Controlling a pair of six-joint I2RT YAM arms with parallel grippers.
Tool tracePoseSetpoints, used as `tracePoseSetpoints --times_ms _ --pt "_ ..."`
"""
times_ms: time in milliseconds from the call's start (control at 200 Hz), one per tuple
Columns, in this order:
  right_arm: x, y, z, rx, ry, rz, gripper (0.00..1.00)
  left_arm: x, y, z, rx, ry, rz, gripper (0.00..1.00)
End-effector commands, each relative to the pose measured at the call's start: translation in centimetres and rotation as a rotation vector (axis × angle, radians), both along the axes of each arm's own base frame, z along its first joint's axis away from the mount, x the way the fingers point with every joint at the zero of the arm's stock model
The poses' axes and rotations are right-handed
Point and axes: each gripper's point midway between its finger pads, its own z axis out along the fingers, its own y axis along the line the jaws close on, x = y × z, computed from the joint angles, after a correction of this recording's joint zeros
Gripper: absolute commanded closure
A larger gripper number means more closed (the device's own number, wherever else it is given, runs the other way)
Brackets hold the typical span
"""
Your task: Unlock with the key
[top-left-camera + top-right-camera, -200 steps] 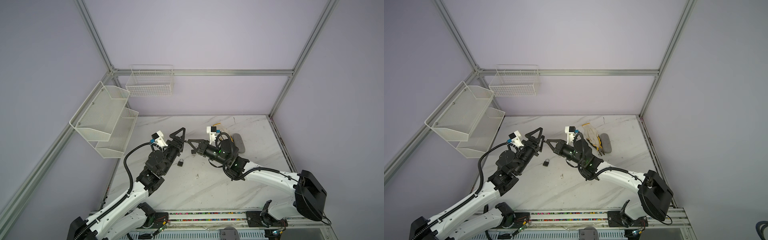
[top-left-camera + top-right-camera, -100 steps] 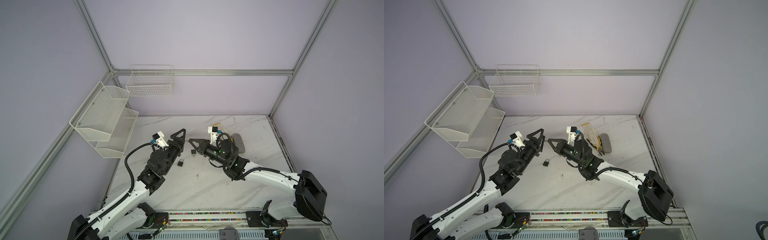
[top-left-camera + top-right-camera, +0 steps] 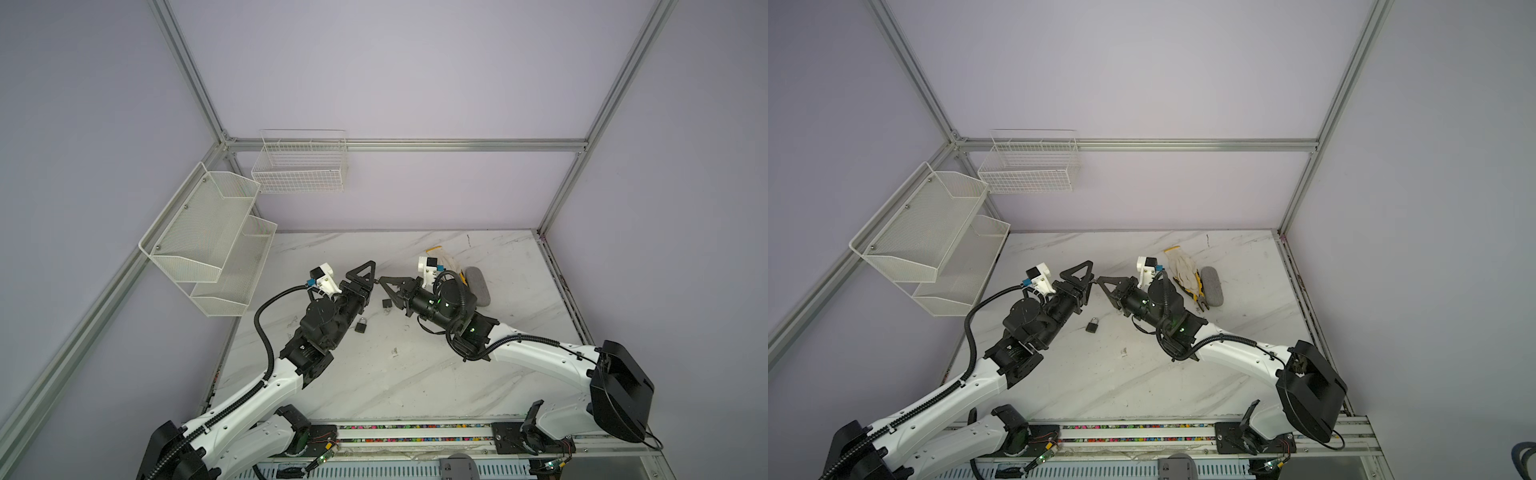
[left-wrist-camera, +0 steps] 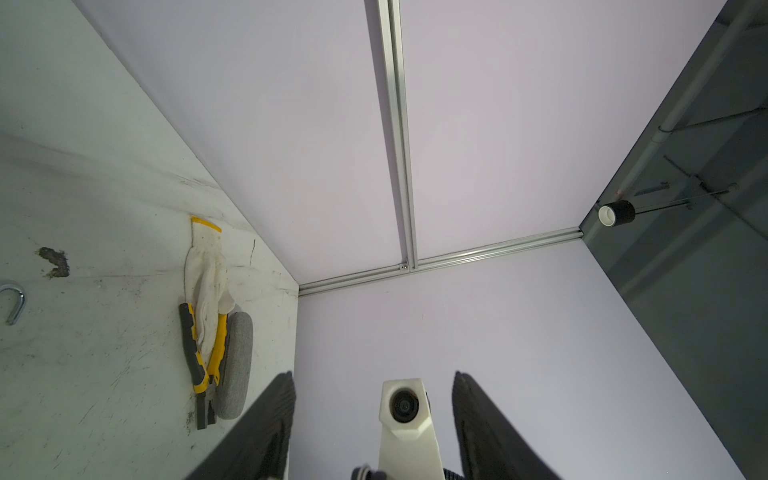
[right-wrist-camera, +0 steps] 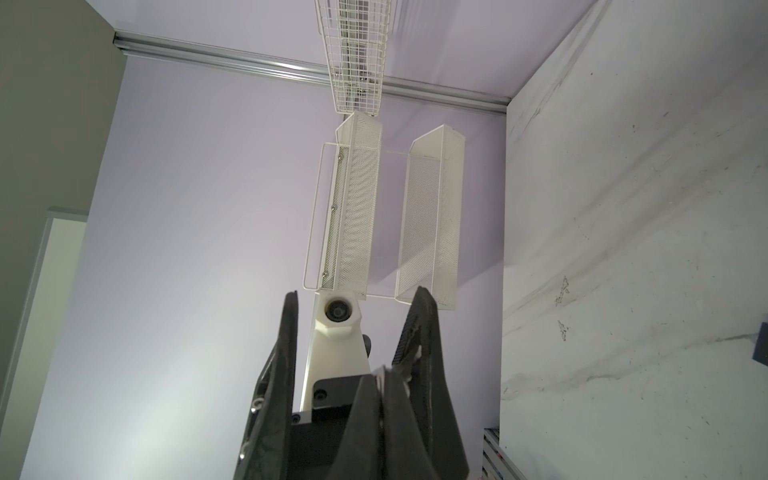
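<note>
Left gripper (image 3: 371, 281) reaching in from left, right gripper (image 3: 380, 279) from right, tips meeting over mid-table, right tip sitting between left gripper's fingers (image 5: 286, 332). Padlock (image 3: 360, 326) lying on table (image 3: 415, 374) just before them. Glove (image 3: 1179, 264) lying at rear right, draping over pliers (image 3: 1198, 291); case (image 3: 1212, 286) lying just right of pliers. Two-tier shelf (image 3: 203, 237) hanging on left wall, wire basket (image 3: 299, 166) on rear wall.

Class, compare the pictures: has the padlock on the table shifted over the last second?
No. The padlock lies where it did, at the same offset back-left of the dark stain.
</note>
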Motion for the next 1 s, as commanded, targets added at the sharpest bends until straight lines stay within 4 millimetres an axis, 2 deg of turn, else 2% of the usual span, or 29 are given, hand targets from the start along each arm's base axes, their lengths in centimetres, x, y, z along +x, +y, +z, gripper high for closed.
tracePoseSetpoints --times_ms 0,185,625,995 --pt "0.3 -0.3 -1.3 0.042 0.127 -0.02 1.0 -0.5 -0.2 -0.9 0.015 -0.021 -0.02 0.41" --pt "0.5 -0.2 -2.5 0.054 0.19 -0.022 1.0 -0.7 -0.3 -1.1 0.03 -0.033 -0.028 0.46" --pt "1.1 -0.9 -1.9 0.076 0.201 -0.058 1.0 -0.8 -0.6 -2.8 0.048 -0.005 -0.049 0.56" --pt "1.0 -0.9 -2.1 0.066 0.198 -0.056 1.0 -0.6 -0.4 -2.8 0.058 -0.008 -0.033 0.74"
